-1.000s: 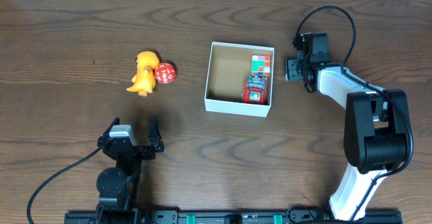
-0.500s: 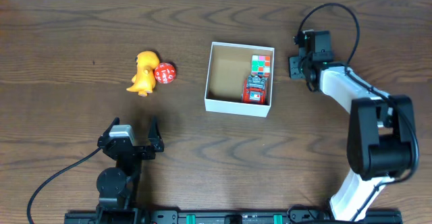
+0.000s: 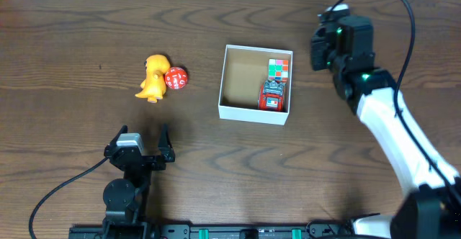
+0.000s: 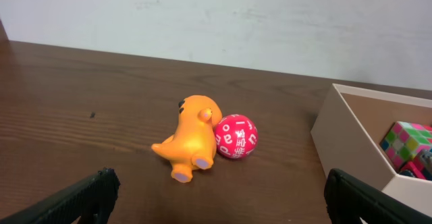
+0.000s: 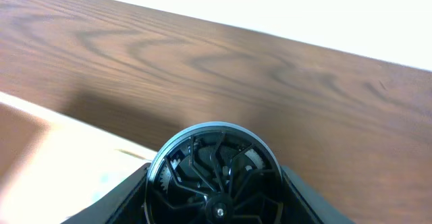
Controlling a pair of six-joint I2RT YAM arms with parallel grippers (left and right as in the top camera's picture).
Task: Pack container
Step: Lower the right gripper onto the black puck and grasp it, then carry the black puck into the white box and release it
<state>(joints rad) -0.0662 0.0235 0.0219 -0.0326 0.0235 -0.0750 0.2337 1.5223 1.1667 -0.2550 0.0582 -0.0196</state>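
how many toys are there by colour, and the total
orange: 1, the orange figure
red: 2, the numbered ball and the red toy in the container
mixed colours: 1, the puzzle cube in the container
total: 4

The right arm (image 3: 392, 124) has moved. A second ago it stood folded at the elbow, with its tool (image 3: 320, 52) low and just beside the right wall of the white box (image 3: 252, 114). Half a second ago the tool had shifted slightly toward the far edge of the worktop (image 3: 72, 52). Now the arm stretches in one long line from the lower right corner. The tool shows larger from overhead, lifted and drawn away from the box.
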